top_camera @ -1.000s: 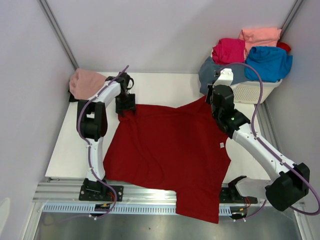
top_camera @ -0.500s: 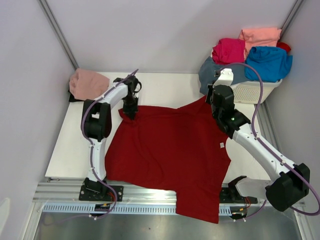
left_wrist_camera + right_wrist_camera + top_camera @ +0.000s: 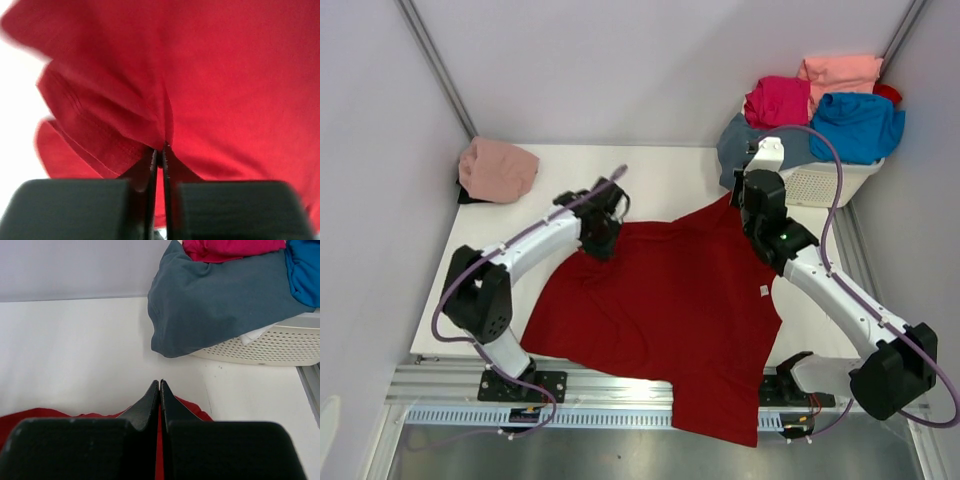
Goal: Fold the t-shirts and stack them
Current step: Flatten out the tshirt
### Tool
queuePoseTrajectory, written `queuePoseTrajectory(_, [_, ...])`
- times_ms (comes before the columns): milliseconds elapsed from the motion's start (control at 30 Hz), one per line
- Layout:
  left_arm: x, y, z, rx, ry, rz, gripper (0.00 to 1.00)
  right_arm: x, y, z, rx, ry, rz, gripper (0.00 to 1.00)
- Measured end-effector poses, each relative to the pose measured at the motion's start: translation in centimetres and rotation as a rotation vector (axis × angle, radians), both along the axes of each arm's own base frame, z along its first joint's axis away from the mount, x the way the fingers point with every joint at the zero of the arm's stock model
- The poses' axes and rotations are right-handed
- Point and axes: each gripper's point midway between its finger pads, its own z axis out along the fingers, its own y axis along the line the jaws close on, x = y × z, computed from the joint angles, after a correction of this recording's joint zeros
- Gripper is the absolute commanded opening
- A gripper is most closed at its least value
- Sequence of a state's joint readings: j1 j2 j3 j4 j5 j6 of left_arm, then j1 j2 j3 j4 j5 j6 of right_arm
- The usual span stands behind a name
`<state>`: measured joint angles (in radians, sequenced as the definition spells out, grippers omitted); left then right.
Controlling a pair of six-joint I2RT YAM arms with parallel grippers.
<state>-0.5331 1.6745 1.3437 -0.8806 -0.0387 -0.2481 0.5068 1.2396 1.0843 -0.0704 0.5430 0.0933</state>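
Note:
A large dark red t-shirt (image 3: pixel 665 310) lies spread across the table, its hem hanging over the near edge. My left gripper (image 3: pixel 600 243) is shut on a fold of its far left sleeve area, and in the left wrist view the red cloth (image 3: pixel 210 75) bunches into the closed left gripper (image 3: pixel 161 147). My right gripper (image 3: pixel 742 203) is shut on the shirt's far right corner; the right wrist view has a strip of red cloth (image 3: pixel 195 411) around the closed right gripper (image 3: pixel 159 383). A folded dusty pink t-shirt (image 3: pixel 497 168) sits at the far left.
A white lattice basket (image 3: pixel 830 182) stands at the far right corner, holding magenta (image 3: pixel 778 100), salmon (image 3: pixel 840 70), bright blue (image 3: pixel 858 125) and slate grey-blue (image 3: pixel 738 140) t-shirts. The grey-blue one (image 3: pixel 220 300) drapes over the basket (image 3: pixel 265 347) rim. Walls close in on three sides.
My left gripper shut on the red shirt's far left edge and dragged it right and nearer, bunching the cloth. The right arm has stayed put.

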Motion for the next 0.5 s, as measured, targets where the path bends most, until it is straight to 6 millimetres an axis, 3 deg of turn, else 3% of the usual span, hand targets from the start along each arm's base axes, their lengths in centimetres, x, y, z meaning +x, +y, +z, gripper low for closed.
queuePoseTrajectory(33, [-1.5, -0.7, -1.2, 0.005, 0.032, -0.029, 0.45, 0.1, 0.0, -0.1, -0.002, 0.003, 0.0, 0.0])
queuePoseTrajectory(100, [-4.6, -1.6, -3.3, 0.013, 0.111, -0.076, 0.47, 0.2, 0.1, -0.4, -0.005, 0.01, 0.0, 0.0])
queuePoseTrajectory(200, [-8.6, -2.3, -5.4, 0.002, 0.22, -0.123, 0.43, 0.5, 0.3, -1.2, -0.014, 0.027, 0.001, 0.0])
queuePoseTrajectory(300, [-10.5, -3.1, -5.6, -0.059, 0.266, -0.135, 0.44, 0.7, 0.4, -1.7, -0.021, 0.039, 0.001, 0.0])
queuePoseTrajectory(400, [-10.8, -3.8, -4.2, -0.12, 0.244, -0.136, 0.53, 0.8, 0.5, -1.9, -0.023, 0.044, 0.002, 0.0])
queuePoseTrajectory(433, [-10.6, -3.8, -3.6, -0.129, 0.219, -0.13, 0.77, 0.8, 0.5, -1.9, -0.023, 0.043, 0.002, 0.0])
queuePoseTrajectory(467, [-10.1, -3.7, -3.0, -0.133, 0.183, -0.124, 0.93, 0.8, 0.5, -1.8, -0.022, 0.042, 0.002, 0.0])
queuePoseTrajectory(500, [-9.6, -3.5, -2.2, -0.139, 0.148, -0.107, 0.99, 0.8, 0.5, -1.8, -0.02, 0.041, 0.004, 0.0])
